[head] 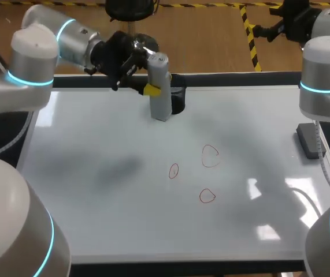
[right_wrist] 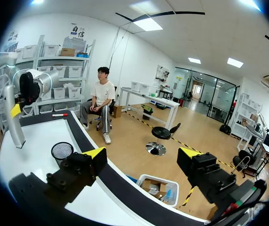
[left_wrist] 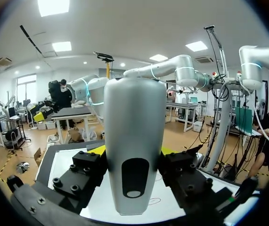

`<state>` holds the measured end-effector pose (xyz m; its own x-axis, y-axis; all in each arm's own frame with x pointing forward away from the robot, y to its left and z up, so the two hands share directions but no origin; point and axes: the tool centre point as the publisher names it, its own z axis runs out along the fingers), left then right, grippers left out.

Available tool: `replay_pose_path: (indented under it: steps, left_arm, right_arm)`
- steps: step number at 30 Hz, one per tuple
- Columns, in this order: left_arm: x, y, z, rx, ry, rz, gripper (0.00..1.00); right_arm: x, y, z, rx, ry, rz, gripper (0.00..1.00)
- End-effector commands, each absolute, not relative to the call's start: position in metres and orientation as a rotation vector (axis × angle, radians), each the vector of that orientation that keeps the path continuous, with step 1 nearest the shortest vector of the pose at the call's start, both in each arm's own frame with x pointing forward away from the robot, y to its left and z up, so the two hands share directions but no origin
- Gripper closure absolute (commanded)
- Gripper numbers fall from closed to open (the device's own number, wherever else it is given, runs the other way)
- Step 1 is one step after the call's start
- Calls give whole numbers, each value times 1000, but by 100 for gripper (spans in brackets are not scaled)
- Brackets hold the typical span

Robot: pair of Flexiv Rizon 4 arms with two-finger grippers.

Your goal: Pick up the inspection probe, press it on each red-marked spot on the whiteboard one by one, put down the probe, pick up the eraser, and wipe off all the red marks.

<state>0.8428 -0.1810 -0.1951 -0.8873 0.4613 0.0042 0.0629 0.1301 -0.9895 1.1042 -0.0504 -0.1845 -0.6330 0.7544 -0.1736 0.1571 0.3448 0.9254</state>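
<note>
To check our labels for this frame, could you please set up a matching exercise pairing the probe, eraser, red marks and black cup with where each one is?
Things:
1 probe
2 eraser
3 red marks
4 cup

Places:
A at the board's right edge
B held upright between the left fingers
C at the board's far edge, just behind the probe
D drawn around mid-board

Pairs: 1-B; 2-A; 3-D; 4-C
</note>
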Motion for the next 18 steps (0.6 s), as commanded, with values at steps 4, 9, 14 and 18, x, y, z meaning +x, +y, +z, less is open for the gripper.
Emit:
replay_pose_path:
  steps: [4,9,14,18]
  left_arm:
    - [821,-183,-201,-170,-2342,2044,100]
    - [813,-183,-205,-126,-2354,2052,100]
    - [803,-184,-211,-76,-2335,2090,100]
    - [792,-187,-218,-49,-2335,2084,100]
  right_arm:
    - [1104,-50,-184,793,2013,1291,0]
    - [1104,-50,-184,793,2013,1291,0]
    - [1104,-50,-184,793,2013,1291,0]
    - [1104,-50,-184,793,2013,1291,0]
